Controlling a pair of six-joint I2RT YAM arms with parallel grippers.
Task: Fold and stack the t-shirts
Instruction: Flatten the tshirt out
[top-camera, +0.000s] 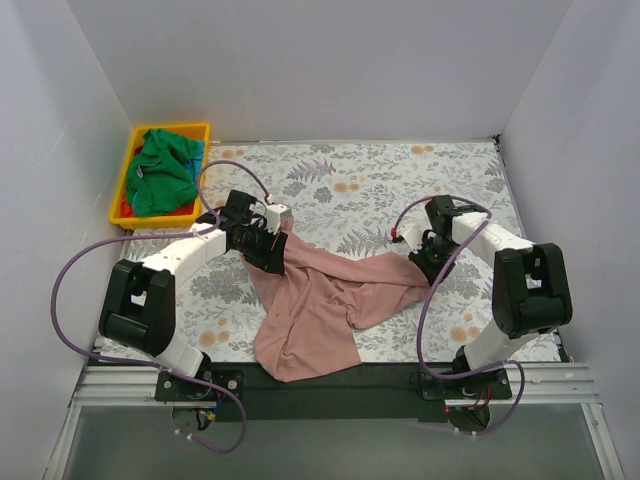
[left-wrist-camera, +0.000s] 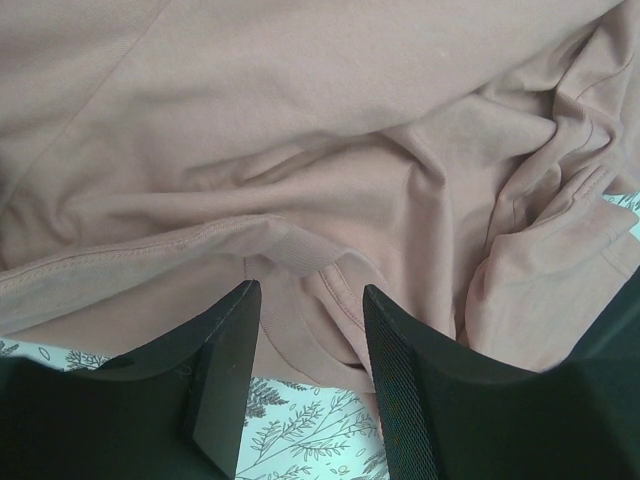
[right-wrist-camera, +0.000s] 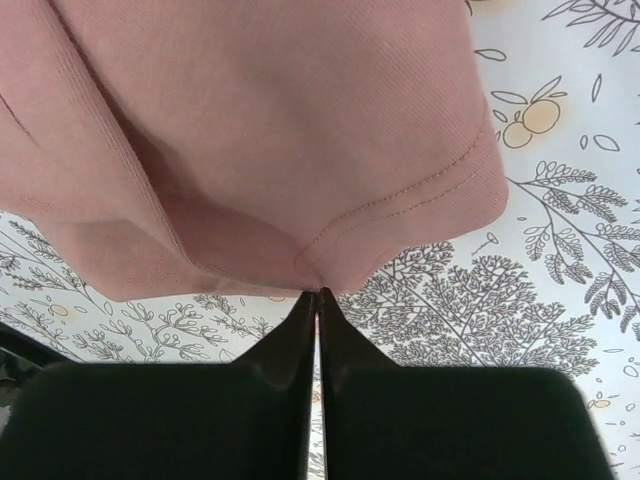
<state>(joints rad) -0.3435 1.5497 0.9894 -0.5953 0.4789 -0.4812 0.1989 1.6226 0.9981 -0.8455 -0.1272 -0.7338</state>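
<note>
Your soft, limp pink t-shirt sags toward the near edge, so grip stitched hems: right gripper pinches one, left gripper is spread apart.

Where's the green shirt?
In the top view, the green shirt lies in the yellow bin at the far left corner of the table.

A shirt lies on the worktop in the near middle. It stretches from the left tool across to the right tool, and its bulk is toward the front edge. A bin sits at the far left corner with a second shirt in it.
</note>
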